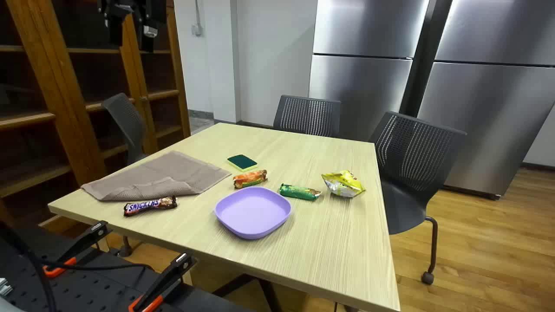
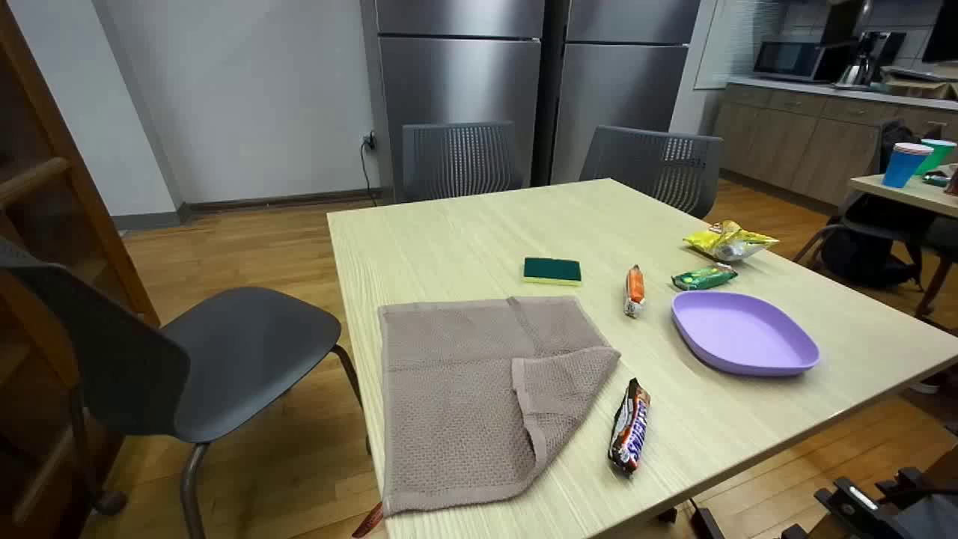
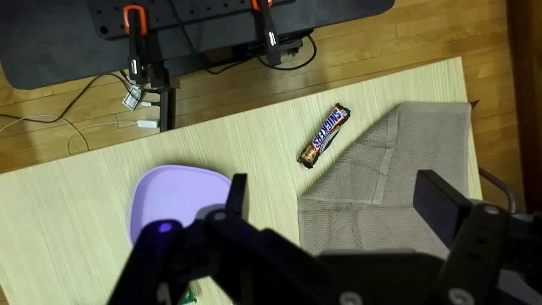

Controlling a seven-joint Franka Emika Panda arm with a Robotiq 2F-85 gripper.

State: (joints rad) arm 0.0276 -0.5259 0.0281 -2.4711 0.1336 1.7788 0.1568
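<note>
My gripper [image 1: 131, 41] is open and empty, high above the table. In the wrist view its fingers [image 3: 332, 186] stand wide apart over a grey-brown towel [image 3: 436, 140] with one corner folded over. A Snickers bar [image 3: 324, 135] lies beside the towel; it shows in both exterior views [image 1: 149, 205] [image 2: 630, 428]. A purple plate [image 3: 178, 195], empty, is partly hidden by the left finger. In an exterior view, a green-and-yellow sponge [image 1: 242, 162], an orange packet [image 1: 250, 178], a green packet [image 1: 300, 192] and a yellow bag [image 1: 344, 183] lie around the plate.
The things lie on a pale wooden table [image 1: 338, 251]. Dark chairs [image 1: 416, 160] [image 2: 254, 359] stand around it. A wooden cabinet [image 1: 82, 86] is near the arm. A black base with clamps [image 3: 203, 25] adjoins one table edge, with cables. Steel refrigerators [image 2: 460, 97] stand behind.
</note>
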